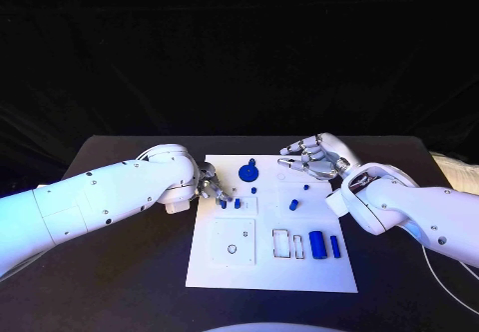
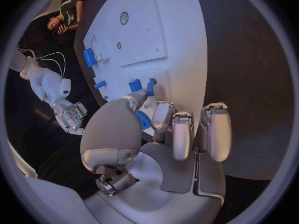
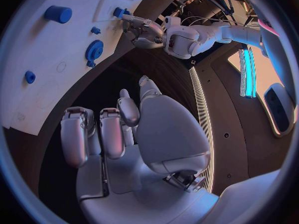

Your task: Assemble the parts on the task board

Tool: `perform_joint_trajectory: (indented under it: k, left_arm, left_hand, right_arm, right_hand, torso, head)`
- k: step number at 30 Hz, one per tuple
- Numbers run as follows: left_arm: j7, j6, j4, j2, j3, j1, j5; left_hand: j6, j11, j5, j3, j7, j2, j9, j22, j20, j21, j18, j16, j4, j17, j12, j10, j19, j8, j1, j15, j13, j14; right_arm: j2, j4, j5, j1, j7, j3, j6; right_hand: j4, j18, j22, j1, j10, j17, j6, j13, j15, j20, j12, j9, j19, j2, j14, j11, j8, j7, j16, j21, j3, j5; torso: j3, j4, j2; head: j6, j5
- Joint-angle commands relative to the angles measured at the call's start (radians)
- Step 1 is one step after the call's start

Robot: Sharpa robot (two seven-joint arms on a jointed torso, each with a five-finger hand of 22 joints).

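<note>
The white task board (image 1: 269, 266) lies mid-table. My left hand (image 1: 212, 185) hangs over its left edge, fingers curled. The thumb and one finger (image 2: 157, 109) reach down beside two small upright blue parts (image 1: 230, 203) (image 2: 142, 86); whether they touch one is unclear. A blue gear (image 1: 250, 171) (image 2: 143, 119) (image 3: 93, 50) stands on the board just beyond that hand. My right hand (image 1: 314, 159) (image 3: 124, 134) hovers over the board's far right corner, fingers apart, holding nothing. The right wrist view shows the left hand (image 3: 146, 32) across the board (image 3: 56, 94).
More blue parts lie on the board: a small peg (image 1: 255, 189), a short piece (image 1: 293, 205), a thick cylinder (image 1: 318, 244) (image 2: 89, 57) and a thin bar (image 1: 336, 246). A square inset plate (image 1: 234, 242) with holes sits near the front left. Black table (image 1: 120, 277) surrounds the board.
</note>
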Motion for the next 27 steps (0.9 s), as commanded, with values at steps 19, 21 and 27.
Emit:
perform_joint_trajectory:
  k: [19, 21, 27]
  left_arm:
    - [-0.066, 0.089, 0.003, -0.002, -0.012, -0.017, -0.011]
    - [-0.067, 0.087, 0.003, -0.002, -0.012, -0.017, -0.011]
    - [-0.068, 0.085, 0.005, -0.003, -0.012, -0.017, -0.011]
  left_hand:
    - [0.018, -0.009, -0.003, -0.072, -0.004, -0.004, 0.008, 0.204, -0.011, 0.012, -0.020, 0.003, 0.028, 0.263, 0.013, 0.010, 0.064, 0.017, -0.024, -0.011, 0.010, 0.105]
    - [0.019, -0.009, -0.003, -0.085, -0.004, -0.004, 0.009, 0.205, -0.011, 0.013, -0.020, 0.003, 0.035, 0.263, 0.013, 0.011, 0.064, 0.018, -0.028, -0.011, 0.010, 0.105]
    - [0.020, -0.010, -0.003, -0.144, -0.006, 0.001, 0.011, 0.211, -0.012, 0.018, -0.022, 0.003, 0.059, 0.263, 0.014, 0.012, 0.068, 0.023, -0.033, -0.012, 0.009, 0.105]
  right_arm:
    - [0.000, 0.001, -0.003, -0.001, 0.001, 0.000, 0.017]
    - [0.000, 0.001, -0.003, -0.001, 0.001, 0.000, 0.017]
    - [0.001, 0.000, -0.003, -0.001, 0.002, 0.000, 0.015]
  right_hand:
    - [0.000, 0.011, 0.079, -0.006, 0.001, 0.006, 0.000, -0.001, -0.009, 0.001, 0.004, 0.002, -0.006, 0.001, 0.051, -0.008, 0.000, 0.000, -0.004, -0.007, -0.005, 0.004]
    - [0.000, 0.011, 0.079, -0.006, 0.001, 0.006, 0.000, -0.001, -0.009, 0.001, 0.004, 0.002, -0.006, 0.001, 0.051, -0.008, 0.000, 0.000, -0.004, -0.007, -0.005, 0.004]
    - [0.001, 0.011, 0.079, -0.007, 0.001, 0.005, 0.000, -0.001, -0.009, 0.001, 0.004, 0.002, -0.006, 0.002, 0.051, -0.008, 0.000, 0.000, -0.004, -0.007, -0.006, 0.005]
  torso:
    - [0.0000, 0.0005, 0.000]
    - [-0.0002, -0.0002, 0.000]
    - [-0.0001, -0.0002, 0.000]
  head:
    - [-0.003, 0.001]
    - [-0.004, 0.002]
    - [-0.005, 0.003]
